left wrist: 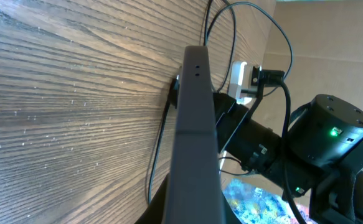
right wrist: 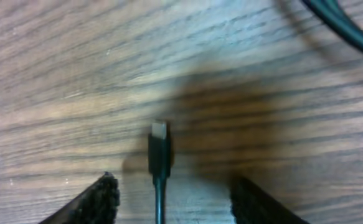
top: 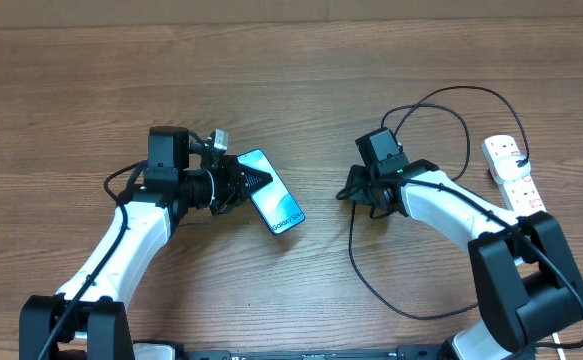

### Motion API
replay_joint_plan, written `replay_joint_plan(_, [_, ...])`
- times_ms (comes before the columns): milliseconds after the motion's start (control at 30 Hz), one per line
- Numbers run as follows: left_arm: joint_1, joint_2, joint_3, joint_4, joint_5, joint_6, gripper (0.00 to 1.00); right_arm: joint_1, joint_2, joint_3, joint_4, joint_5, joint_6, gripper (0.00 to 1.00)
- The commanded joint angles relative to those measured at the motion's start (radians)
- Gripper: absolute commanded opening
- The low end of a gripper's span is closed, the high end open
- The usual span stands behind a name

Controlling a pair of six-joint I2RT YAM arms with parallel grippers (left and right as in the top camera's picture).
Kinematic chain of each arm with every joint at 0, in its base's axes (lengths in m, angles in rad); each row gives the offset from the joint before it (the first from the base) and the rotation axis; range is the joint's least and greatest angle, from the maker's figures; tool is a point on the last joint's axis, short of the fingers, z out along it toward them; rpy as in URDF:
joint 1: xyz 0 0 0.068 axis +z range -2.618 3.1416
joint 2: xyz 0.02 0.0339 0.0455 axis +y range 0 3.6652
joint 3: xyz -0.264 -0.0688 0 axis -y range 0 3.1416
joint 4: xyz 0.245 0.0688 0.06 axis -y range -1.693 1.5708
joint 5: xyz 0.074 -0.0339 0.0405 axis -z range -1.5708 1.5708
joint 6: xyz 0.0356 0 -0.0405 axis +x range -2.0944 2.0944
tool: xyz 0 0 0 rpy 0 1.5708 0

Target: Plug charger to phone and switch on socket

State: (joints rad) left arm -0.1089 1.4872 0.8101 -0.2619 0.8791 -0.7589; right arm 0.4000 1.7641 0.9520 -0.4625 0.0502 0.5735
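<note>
charger (right wrist: 159,155) connector tip lies flat on the desk (top: 61,90) between the fingers of the right hand (top: 348,193), which stand apart with a gap on either side of it. phone (top: 279,205) is clamped at one end in the closed left hand (top: 259,181), near mid-desk. socket (top: 512,170) sits at the right side, with the black cable looping over to it.

fyi your table (top: 71,100) is wood w/ strong grain, matt, looks kinda rough up close. The phone (top: 271,195) has a glossy screen, edge is dull dark grey. The socket (top: 511,170) = smooth white plastic. The charger (right wrist: 159,158) is matt black w/ a bare metal tip (right wrist: 159,129). The right gripper (right wrist: 169,202) fingers (right wrist: 103,198) are matt black, rough-ish.
</note>
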Motion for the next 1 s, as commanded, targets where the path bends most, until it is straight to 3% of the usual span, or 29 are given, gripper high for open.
replay_joint_plan(0, [0.004, -0.002, 0.010, 0.005, 0.032, -0.001, 0.04, 0.005, 0.028, 0.000, 0.012, 0.026, -0.013, 0.56])
replay_joint_plan(167, [0.004, -0.002, 0.010, 0.005, 0.055, -0.001, 0.04, 0.009, 0.044, 0.000, 0.019, 0.017, 0.006, 0.52])
replay_joint_plan(267, [0.004, -0.002, 0.010, 0.005, 0.065, -0.001, 0.04, 0.015, 0.045, 0.000, 0.023, 0.016, 0.005, 0.36])
replay_joint_plan(367, [0.004, -0.002, 0.010, 0.005, 0.065, -0.006, 0.04, 0.037, 0.045, 0.000, 0.016, 0.016, 0.003, 0.31])
replay_joint_plan(433, [0.004, -0.002, 0.010, 0.003, 0.067, -0.006, 0.04, 0.051, 0.045, 0.000, 0.016, 0.018, 0.015, 0.22])
replay_joint_plan(467, [0.004, -0.002, 0.010, 0.000, 0.074, -0.006, 0.04, 0.054, 0.045, 0.000, 0.010, 0.027, 0.042, 0.13])
replay_joint_plan(533, [0.004, -0.002, 0.010, 0.000, 0.099, -0.005, 0.04, 0.051, 0.045, 0.001, 0.001, 0.034, 0.081, 0.04])
replay_joint_plan(667, [0.004, -0.002, 0.010, 0.001, 0.117, -0.004, 0.04, 0.012, 0.044, 0.017, -0.005, -0.061, 0.044, 0.04])
replay_joint_plan(867, [0.004, -0.002, 0.010, 0.010, 0.135, 0.033, 0.04, -0.074, -0.013, 0.101, -0.133, -0.212, -0.206, 0.04])
replay_joint_plan(967, [0.011, -0.002, 0.010, 0.065, 0.209, 0.076, 0.04, -0.117, -0.098, 0.138, -0.243, -0.433, -0.352, 0.04])
